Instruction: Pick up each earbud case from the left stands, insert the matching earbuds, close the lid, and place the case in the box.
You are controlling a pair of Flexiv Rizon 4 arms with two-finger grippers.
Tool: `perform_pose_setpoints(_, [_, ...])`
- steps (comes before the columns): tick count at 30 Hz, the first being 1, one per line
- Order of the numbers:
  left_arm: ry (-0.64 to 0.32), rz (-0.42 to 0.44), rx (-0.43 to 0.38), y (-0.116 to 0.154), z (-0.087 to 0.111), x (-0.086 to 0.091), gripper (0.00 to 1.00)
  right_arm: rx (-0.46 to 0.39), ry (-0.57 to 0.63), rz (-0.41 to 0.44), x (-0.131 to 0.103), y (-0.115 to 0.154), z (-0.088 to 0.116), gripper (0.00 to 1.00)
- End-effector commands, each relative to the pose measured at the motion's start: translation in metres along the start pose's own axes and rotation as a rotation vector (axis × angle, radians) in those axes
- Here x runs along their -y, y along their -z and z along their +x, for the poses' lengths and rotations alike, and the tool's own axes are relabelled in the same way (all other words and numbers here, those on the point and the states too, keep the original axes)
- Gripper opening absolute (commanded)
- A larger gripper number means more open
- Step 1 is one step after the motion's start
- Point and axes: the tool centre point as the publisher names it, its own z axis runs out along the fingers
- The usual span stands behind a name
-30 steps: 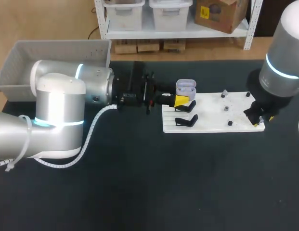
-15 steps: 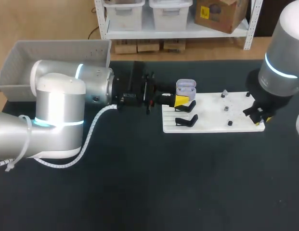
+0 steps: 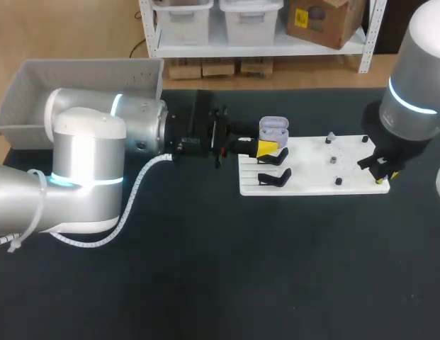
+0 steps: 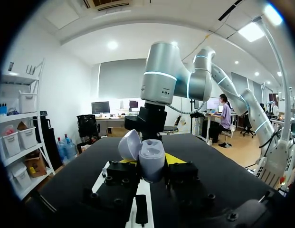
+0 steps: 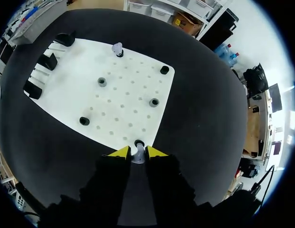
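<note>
Case: one, lid open, at the far left corner of the board; my left gripper is clamped on it.
Earbuds: two. My right gripper pinches one earbud at the near right corner; the other earbud is on a far peg.
Stands: three, along the board's left edge.
Box: one, well apart.

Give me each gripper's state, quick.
Left gripper: closed on the case.
Right gripper: closed on an earbud.
</note>
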Motion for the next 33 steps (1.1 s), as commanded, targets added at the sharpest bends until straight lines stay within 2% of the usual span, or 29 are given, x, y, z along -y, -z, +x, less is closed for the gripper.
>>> perform_pose_setpoints(1, [-0.003,-0.005,0.003,0.0,0.001,0.001,0.0,0.019,-0.019,0.015,-0.006,0.03,0.009,0.0])
perform_pose_setpoints(6, [-0.003,-0.005,0.003,0.0,0.001,0.001,0.0,0.006,-0.079,0.022,-0.019,0.071,0.006,0.0])
perform_pose_setpoints(12, [-0.003,-0.005,0.003,0.0,0.001,0.001,0.0,-0.078,-0.195,0.019,-0.038,0.1,-0.004,0.0])
perform_pose_setpoints(33, [-0.003,-0.005,0.003,0.0,0.001,0.001,0.0,-0.094,-0.207,0.03,-0.041,0.101,-0.005,0.0])
